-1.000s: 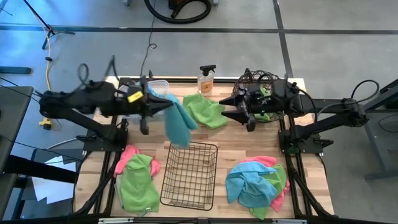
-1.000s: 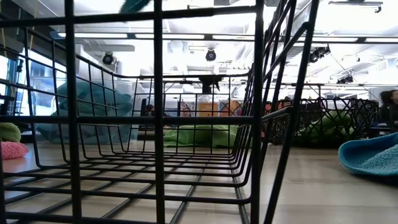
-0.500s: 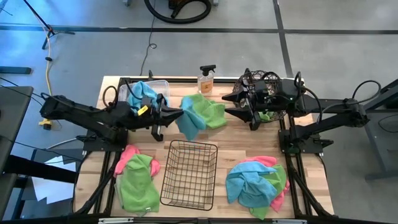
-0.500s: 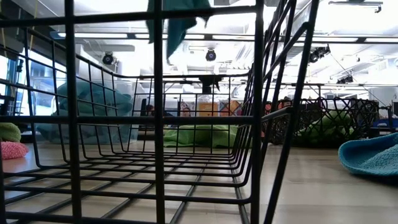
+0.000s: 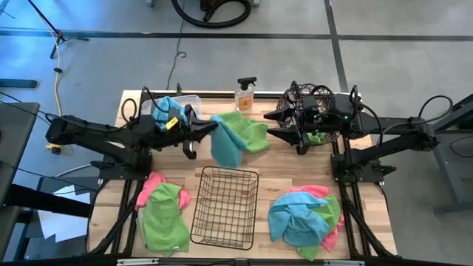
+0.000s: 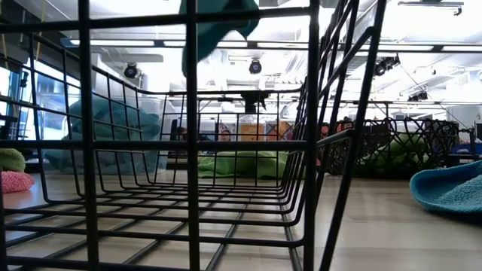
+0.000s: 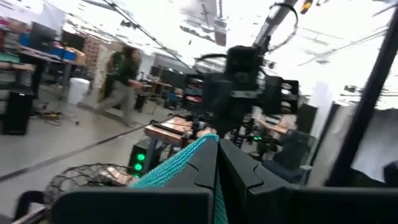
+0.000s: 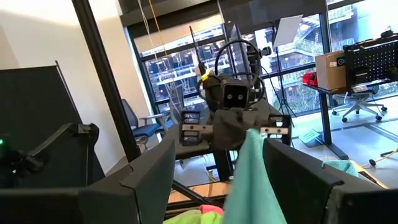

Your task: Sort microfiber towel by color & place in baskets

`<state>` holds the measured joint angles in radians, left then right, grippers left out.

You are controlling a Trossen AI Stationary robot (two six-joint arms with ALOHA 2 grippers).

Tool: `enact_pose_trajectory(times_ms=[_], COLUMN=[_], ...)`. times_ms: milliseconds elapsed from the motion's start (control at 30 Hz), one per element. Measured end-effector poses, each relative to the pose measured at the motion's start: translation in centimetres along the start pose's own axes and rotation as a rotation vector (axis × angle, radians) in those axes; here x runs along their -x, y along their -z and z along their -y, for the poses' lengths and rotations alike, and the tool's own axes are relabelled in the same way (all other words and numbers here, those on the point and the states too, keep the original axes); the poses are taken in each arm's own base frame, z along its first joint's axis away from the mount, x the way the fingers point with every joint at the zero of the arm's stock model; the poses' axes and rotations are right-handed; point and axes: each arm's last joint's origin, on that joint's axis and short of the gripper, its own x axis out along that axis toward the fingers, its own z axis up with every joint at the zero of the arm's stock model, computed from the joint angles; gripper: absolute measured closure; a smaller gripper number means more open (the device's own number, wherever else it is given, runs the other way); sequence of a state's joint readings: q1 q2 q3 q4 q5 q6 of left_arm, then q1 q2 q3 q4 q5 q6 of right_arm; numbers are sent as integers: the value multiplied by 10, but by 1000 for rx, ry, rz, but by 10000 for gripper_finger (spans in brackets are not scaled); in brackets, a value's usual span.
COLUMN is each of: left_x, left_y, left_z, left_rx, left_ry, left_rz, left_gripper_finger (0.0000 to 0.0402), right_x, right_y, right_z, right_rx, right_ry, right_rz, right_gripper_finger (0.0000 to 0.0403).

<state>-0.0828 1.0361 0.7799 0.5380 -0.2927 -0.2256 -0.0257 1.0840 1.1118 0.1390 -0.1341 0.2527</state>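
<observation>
A teal-blue microfiber towel point(image 5: 225, 145) hangs above the table's middle from my left gripper point(image 5: 213, 131), which is shut on it. Its lower end point(image 6: 217, 26) shows at the top of the low view. Under it a lime green towel point(image 5: 250, 131) lies flat on the wood. My right gripper point(image 5: 276, 124) stands open with nothing between its fingers, in front of the round dark wire basket point(image 5: 311, 94), facing the left gripper. The clear bin point(image 5: 191, 98) at the far left holds blue cloth. The black wire-grid basket point(image 5: 225, 207) sits near the front. My left gripper pinches the teal towel's upper end point(image 7: 200, 151) between its two shut fingers. The fingers lie about level and point toward the table's right. The towel point(image 8: 252, 177) hangs slack below them, clear of the table; one layer or several, I cannot tell.
An orange spray bottle point(image 5: 245, 95) stands at the far edge. A pink and green pile point(image 5: 163, 212) lies at the near left. A blue, green and pink pile point(image 5: 303, 216) lies at the near right. A person point(image 7: 124, 78) walks in the room beyond.
My left gripper has moved from the clear bin toward the table's right and come down, carrying the teal towel, which has swung with it. The towel's lower end has dropped into the top of the low view. My right gripper has kept its place, open.
</observation>
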Motion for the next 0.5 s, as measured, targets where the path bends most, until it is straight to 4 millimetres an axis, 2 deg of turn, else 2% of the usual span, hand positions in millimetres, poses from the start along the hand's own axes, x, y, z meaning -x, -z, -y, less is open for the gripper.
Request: enact_pose_trajectory(times_ms=[167, 500], left_x=[12, 60], left_y=[-15, -55], left_z=[-16, -54], left_rx=[-48, -151], left_ry=[-75, -340], left_rz=[-17, 18], left_gripper_finger=[401, 401], right_x=[0, 0], right_y=[0, 0], right_z=[0, 1], right_rx=[0, 0], right_ry=[0, 19], right_rz=[0, 5], right_gripper_finger=[162, 162])
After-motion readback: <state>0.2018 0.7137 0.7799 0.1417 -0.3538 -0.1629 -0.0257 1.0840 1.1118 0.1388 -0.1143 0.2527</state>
